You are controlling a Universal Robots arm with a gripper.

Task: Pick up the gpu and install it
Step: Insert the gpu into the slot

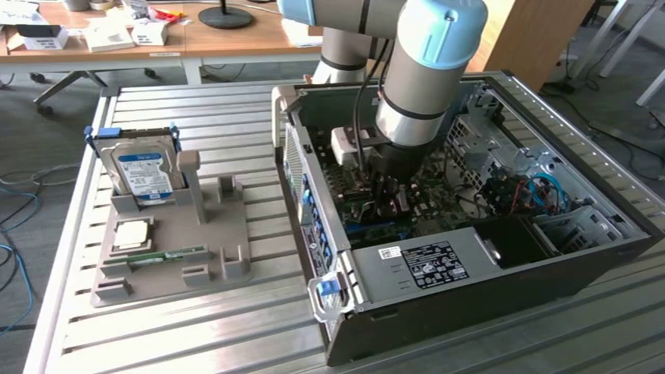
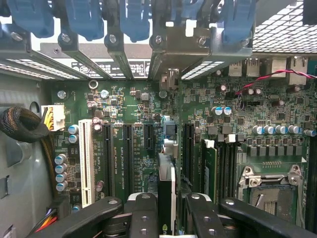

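Right up against the wrist lens, the tool (image 2: pixel 167 218) shows its black finger links spread to either side, and between them the gpu (image 2: pixel 166 198) stands edge-on, a dark card with a pale face, pinched in a narrow grip. The card points straight away from the tool toward the green motherboard (image 2: pixel 143 124), its far edge reaching in among the long black expansion slots (image 2: pixel 127 153), with one black slot on each side of it; whether it has seated in a slot, I cannot tell. A white slot (image 2: pixel 85 158) sits further off to one side, beside a row of silver capacitors, and a braided black cable bundle (image 2: pixel 22 126) curls near the case wall. Beyond the board, blue retention clips (image 2: pixel 81 17) line the metal bracket bays. In the exterior view the arm (image 1: pixel 421 86) plunges down into the open computer case (image 1: pixel 437 312), and the tool (image 1: pixel 390 187) is deep inside over the board. The grey power supply (image 1: pixel 437 261) with its black label lies along the case's near wall. Well apart, toward the exterior view's left, a grey parts holder (image 1: pixel 171 241) rests on the slatted metal surface (image 1: pixel 208 343), carrying the upright silver hard drive (image 1: pixel 143 171) with a blue label and a small green memory stick (image 1: pixel 167 255) lying low.
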